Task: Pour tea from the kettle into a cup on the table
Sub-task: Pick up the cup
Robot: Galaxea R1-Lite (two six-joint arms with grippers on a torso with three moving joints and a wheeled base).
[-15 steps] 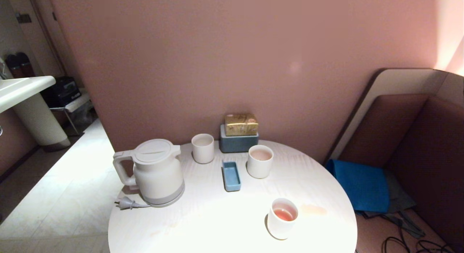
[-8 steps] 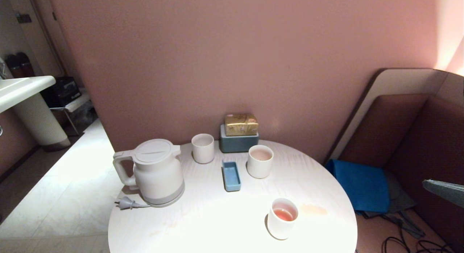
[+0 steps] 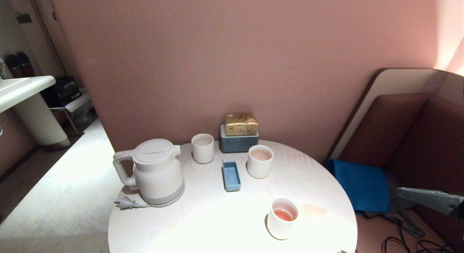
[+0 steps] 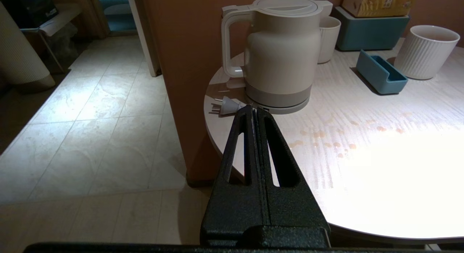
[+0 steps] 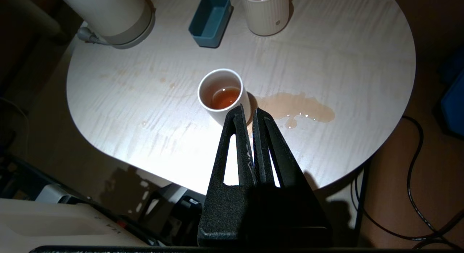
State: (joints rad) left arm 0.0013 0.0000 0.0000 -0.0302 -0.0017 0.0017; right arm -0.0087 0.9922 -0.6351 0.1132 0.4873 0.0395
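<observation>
A: Kettle [image 3: 154,171] upright at left edge of round desk [image 3: 203,224], handle outward, plug beside base. Ribbed cup [image 3: 260,161] toward back, right of blue tray [image 3: 231,176].

B: Smooth cup [image 3: 282,218] with orange tea [image 5: 225,98] near front; spilled puddle [image 5: 299,107] just right of it.

A: Right gripper [image 3: 409,194] at right frame edge, off desk, well apart from kettle, fingers pressed together, empty.

B: Left gripper [image 4: 255,110] narrow too, holding nothing, tips aimed at kettle base, short of desk edge.

One kettle [image 3: 156,171], three white cups, two blue containers, one plug [image 3: 125,202].
</observation>
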